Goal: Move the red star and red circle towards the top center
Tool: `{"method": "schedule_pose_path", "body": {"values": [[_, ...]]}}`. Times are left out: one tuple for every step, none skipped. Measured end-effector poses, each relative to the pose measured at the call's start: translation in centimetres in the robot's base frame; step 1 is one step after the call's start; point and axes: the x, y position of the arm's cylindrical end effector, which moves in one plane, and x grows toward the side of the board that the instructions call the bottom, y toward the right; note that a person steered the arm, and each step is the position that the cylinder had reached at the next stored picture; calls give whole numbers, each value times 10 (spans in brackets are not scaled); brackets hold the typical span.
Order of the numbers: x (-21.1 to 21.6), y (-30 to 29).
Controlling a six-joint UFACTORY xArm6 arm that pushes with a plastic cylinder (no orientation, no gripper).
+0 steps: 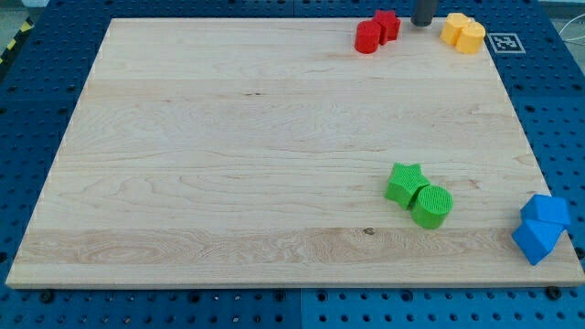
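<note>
The red circle point(367, 37) and the red star point(388, 25) touch each other near the view's top edge, right of the centre line; the star is up and to the right of the circle. The dark rod comes down at the view's top edge, and my tip point(422, 23) rests just right of the red star, between it and the yellow blocks.
Two yellow blocks point(463, 32) sit at the top right, next to a fiducial marker point(505, 42). A green star point(404, 183) and green circle point(431, 206) touch at lower right. Two blue blocks point(541, 228) sit at the board's right edge, partly overhanging.
</note>
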Motion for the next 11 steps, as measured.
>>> {"method": "schedule_pose_path", "body": {"values": [[0,-24],[-1,-44],[-1,-54],[-1,-60],[-1,-62],[4,-62],[30,-62],[56,-70],[60,-78],[60,-68],[58,-50]]}}
